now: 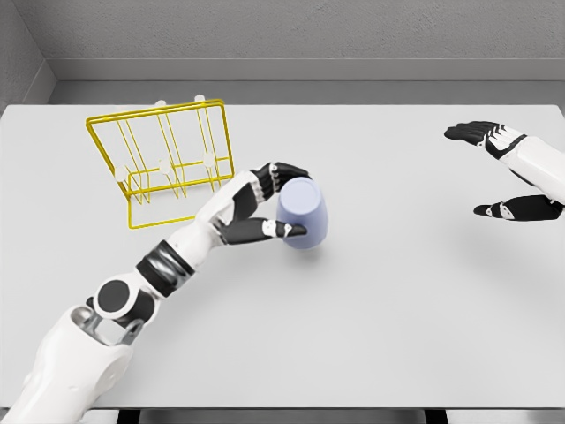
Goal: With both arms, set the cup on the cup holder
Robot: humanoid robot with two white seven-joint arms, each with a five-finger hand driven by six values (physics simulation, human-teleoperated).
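The left hand (pixel 263 205) is wrapped around the cup (pixel 304 212): its dark fingers (pixel 284 173) curl over the cup's upper left edge and the thumb presses against the lower left side, so the cup sits gripped between them. The cup is pale lavender blue and leans a little, its closed end turned up toward the camera (the open mouth cannot be seen from here). It is near the middle of the white table (pixel 380 318), with a soft shadow just under its lower edge; whether it touches the surface cannot be told. The left arm runs down from the hand to the lower left corner of the view.

Just beside the hand, up and to the left, stands the yellow wire cup holder (pixel 166 159), with pale-tipped pegs rising inside its frame. It is apart from the cup.

Well away at the right edge, the right hand (pixel 516 172) hovers with fingers spread wide, holding nothing.
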